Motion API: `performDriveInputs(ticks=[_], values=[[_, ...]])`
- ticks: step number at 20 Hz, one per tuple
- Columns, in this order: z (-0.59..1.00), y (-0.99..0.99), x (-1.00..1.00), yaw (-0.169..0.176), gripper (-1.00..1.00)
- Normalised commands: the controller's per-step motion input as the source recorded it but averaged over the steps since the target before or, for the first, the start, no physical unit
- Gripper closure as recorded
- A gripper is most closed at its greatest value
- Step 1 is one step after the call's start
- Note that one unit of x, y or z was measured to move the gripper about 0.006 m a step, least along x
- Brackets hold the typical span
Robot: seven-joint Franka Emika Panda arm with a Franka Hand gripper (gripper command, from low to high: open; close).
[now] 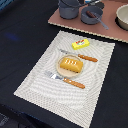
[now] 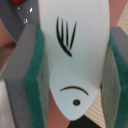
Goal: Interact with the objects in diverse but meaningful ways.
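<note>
Close on the wrist view: the jaws are clamped on a pale white fish-shaped toy, green pads pressing both of its flanks, so this is the carry step. The arm itself sits outside the exterior view.

On the desk, the placemat holds the tan plate with the orange bread loaf at its centre. One orange-handled knife lies at the plate's one o'clock, an orange-handled fork at six, the yellow box at twelve. Next move, I'd judge: go to the grey pan on the pink board and lower the toy gently.
</note>
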Motion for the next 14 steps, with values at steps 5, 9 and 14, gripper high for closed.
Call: performDriveInputs(ticks=[5,9,14], values=[[-0.21,0.49,0.38,0.019,1.00],[-0.14,0.47,0.35,0.016,-1.00],[-0.04,0.42,0.27,0.013,-1.00]])
